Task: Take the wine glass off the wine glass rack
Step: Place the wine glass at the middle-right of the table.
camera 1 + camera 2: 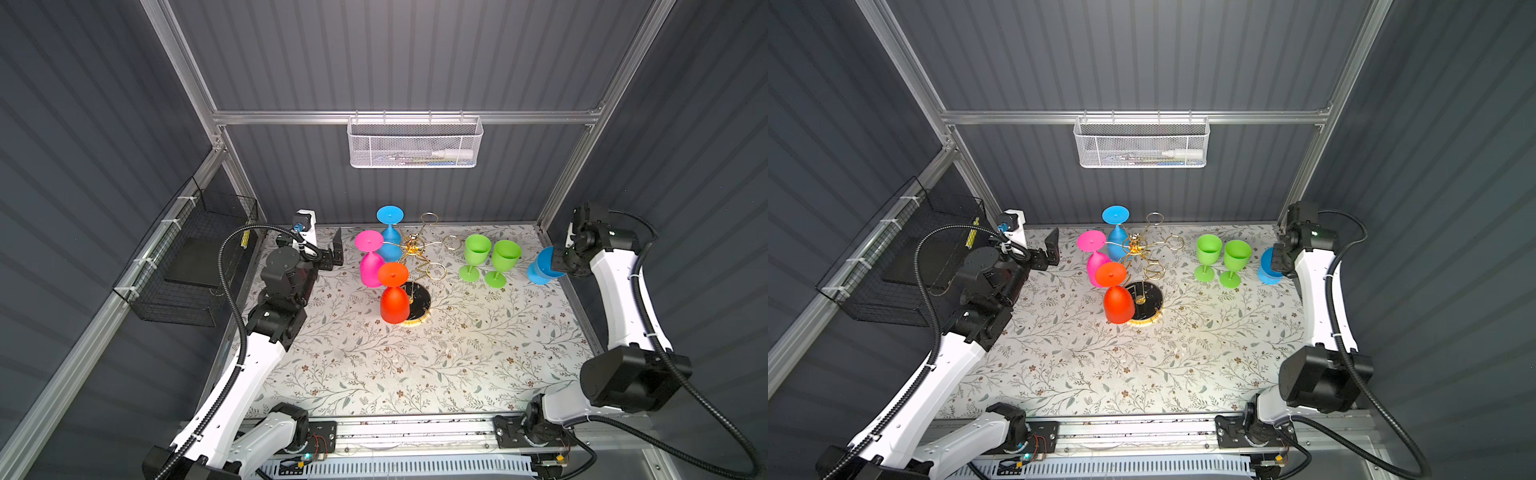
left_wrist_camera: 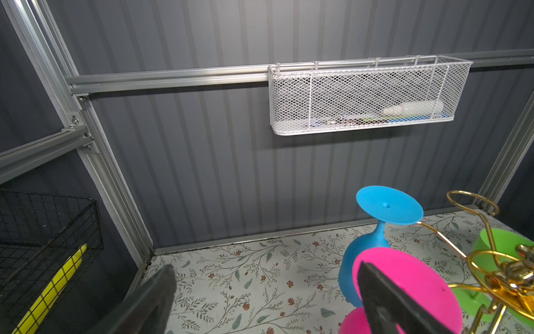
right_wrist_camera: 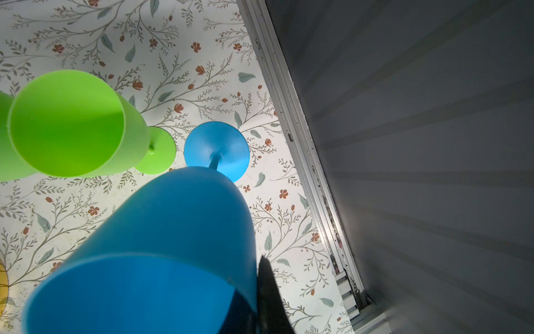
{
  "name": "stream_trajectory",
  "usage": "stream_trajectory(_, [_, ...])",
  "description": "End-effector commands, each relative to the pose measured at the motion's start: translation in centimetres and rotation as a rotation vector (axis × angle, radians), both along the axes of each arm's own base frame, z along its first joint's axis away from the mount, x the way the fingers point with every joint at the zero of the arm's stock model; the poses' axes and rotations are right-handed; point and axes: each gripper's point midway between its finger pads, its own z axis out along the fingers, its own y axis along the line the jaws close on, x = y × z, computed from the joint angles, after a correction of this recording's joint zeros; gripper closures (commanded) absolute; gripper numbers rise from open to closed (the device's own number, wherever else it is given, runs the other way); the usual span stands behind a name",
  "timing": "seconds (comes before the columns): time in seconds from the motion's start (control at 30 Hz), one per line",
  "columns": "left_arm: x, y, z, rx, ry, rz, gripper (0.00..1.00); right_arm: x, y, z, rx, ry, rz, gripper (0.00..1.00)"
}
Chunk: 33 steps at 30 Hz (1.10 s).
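Top views: I see the rack (image 1: pixel 411 248) standing mid-worktop (image 1: pixel 415 365), toward the rear wall. Three glasses hang upside down from its arms: a pink glass (image 1: pixel 371 270), an orange glass (image 1: pixel 393 305) and a rear blue glass (image 1: pixel 392 251). Two green glasses (image 1: pixel 476 253) stand upright to the right of the rack. The left claw (image 1: pixel 334 252) is spread wide, near the pink glass and apart from it. The right claw (image 1: pixel 557 264) pinches the rim of a second blue glass (image 1: pixel 540 272) at the right edge of the worktop, well apart from the rack.

Left wrist view: I see both fingers (image 2: pixel 150 300) wide apart, and the pink glass's foot shows behind one of them.

Right wrist view: one finger (image 3: pixel 268 295) lies against the second blue glass's rim. Its foot (image 3: pixel 228 144) is just beside a green glass's foot. The glass is held clear of the worktop.
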Motion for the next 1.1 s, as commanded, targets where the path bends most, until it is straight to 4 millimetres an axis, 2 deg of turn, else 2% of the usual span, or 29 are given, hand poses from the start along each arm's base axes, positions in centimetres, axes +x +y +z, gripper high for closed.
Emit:
stream_trajectory(0.0, [-0.2,0.0,-0.5,0.029,0.004,-0.010,0.00,0.2,-0.2,-0.7,0.007,0.044,0.000,1.00])
stream_trajectory(0.3, [-0.5,0.1,-0.5,0.033,-0.003,-0.012,0.00,2.1,-0.5,-3.8,0.062,0.128,0.001,1.00])
stream_trajectory(0.5, [-0.4,0.0,-0.8,0.035,0.004,-0.013,0.00,3.1,-0.8,-5.4,0.104,0.168,-0.003,0.94])
stream_trajectory(0.77, [-0.4,0.0,-0.9,0.036,0.006,-0.016,0.00,3.6,-1.1,-6.5,0.125,0.192,-0.013,0.91])
stream_trajectory(0.9, [-0.3,0.2,-1.0,0.037,0.008,-0.004,0.00,3.8,-1.2,-6.4,0.131,0.182,-0.014,0.81])
stream_trajectory(1.07, [-0.2,0.3,-1.1,0.024,0.017,0.001,0.00,4.5,-0.9,-4.6,0.176,0.087,-0.011,0.64])
